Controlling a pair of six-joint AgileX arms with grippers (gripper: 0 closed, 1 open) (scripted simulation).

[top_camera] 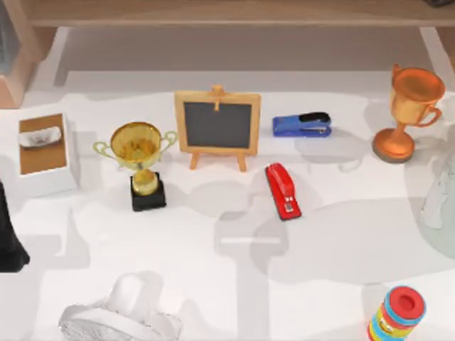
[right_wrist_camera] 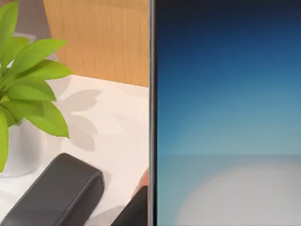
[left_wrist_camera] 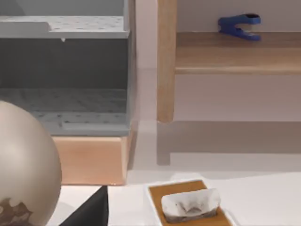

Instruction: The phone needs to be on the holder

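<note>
Close before my right wrist camera stands the phone [right_wrist_camera: 225, 113], its screen facing the lens, dark blue on one end and pale white toward the other. Its thin dark side edge runs straight across this view. A dark shape [right_wrist_camera: 136, 209] touches that edge low down, and I cannot tell what it is. Behind the phone I see a white surface with a green plant [right_wrist_camera: 28, 80] in a white pot, a black box [right_wrist_camera: 56, 193] lying beside the pot, and a wooden panel [right_wrist_camera: 99, 37] farther back.

For the right gripper and the left gripper, I cannot tell how far open either one is, nor whether the right one has hold of the phone.

On the table [top_camera: 334, 284], near its left edge, sits a tissue box [top_camera: 43, 153], with a gold trophy [top_camera: 138, 160] next to it. A small chalkboard easel [top_camera: 217, 126] stands at the middle, a blue stapler [top_camera: 302, 125] just right of it, and a red stapler [top_camera: 283, 190] apart from both, nearer to the centre. A bronze trophy [top_camera: 409, 110] stands toward the right edge. A white lumpy object [top_camera: 121, 312] is at the bottom-left corner and a striped can [top_camera: 397, 314] at the bottom-right corner. I cannot tell whether the white object is the holder.
</note>
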